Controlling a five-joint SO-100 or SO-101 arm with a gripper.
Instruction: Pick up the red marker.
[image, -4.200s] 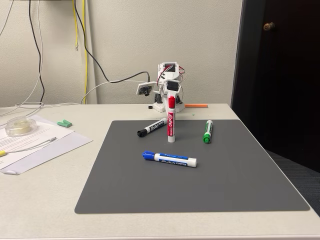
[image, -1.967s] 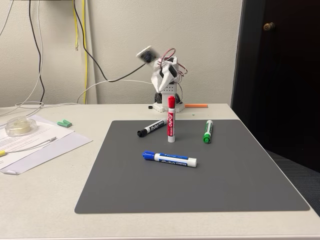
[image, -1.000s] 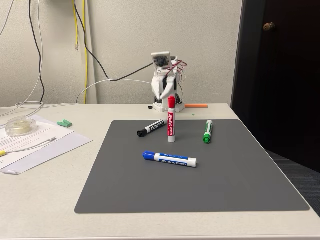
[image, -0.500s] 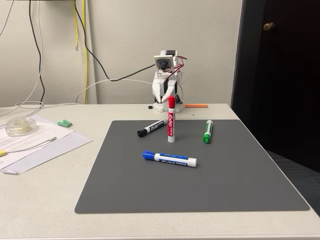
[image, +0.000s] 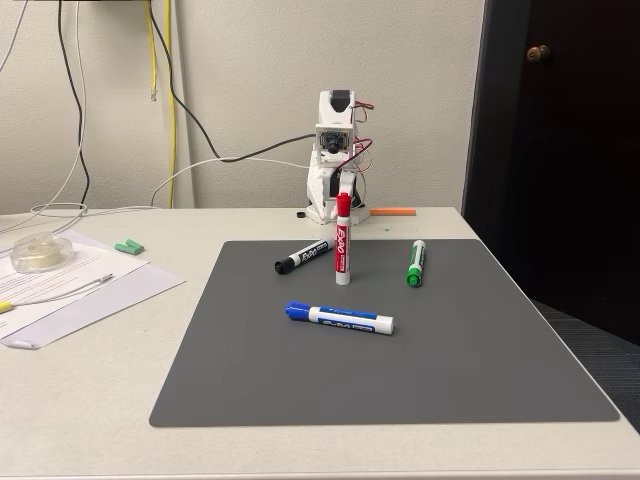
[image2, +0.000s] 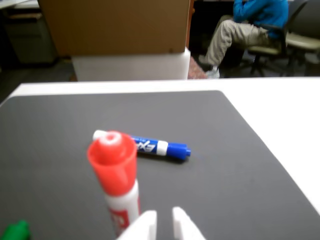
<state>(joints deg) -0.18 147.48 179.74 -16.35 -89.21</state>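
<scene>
The red marker (image: 343, 245) stands upright, red cap on top, near the back of the grey mat (image: 450, 360). The white arm (image: 335, 150) rises behind it at the table's far edge, pointing toward the marker. In the wrist view the red marker (image2: 117, 170) looms close, just left of and beyond my gripper (image2: 165, 224). The two white fingertips (image2: 148, 224) sit nearly together, holding nothing and apart from the marker. A blue-capped marker (image2: 157, 148) lies beyond on the mat (image2: 225, 165), and a green marker (image2: 14, 231) shows at the lower left corner.
In the fixed view a black-capped marker (image: 303, 256), a green marker (image: 415, 262) and a blue-capped marker (image: 340, 318) lie around the red one. Papers and a tape roll (image: 40, 250) sit at left, cables hang on the wall. A seated person (image2: 250, 25) is far off.
The arm has unfolded from its low rest pose, swung its camera round and now faces the red marker. None of the markers has moved.
</scene>
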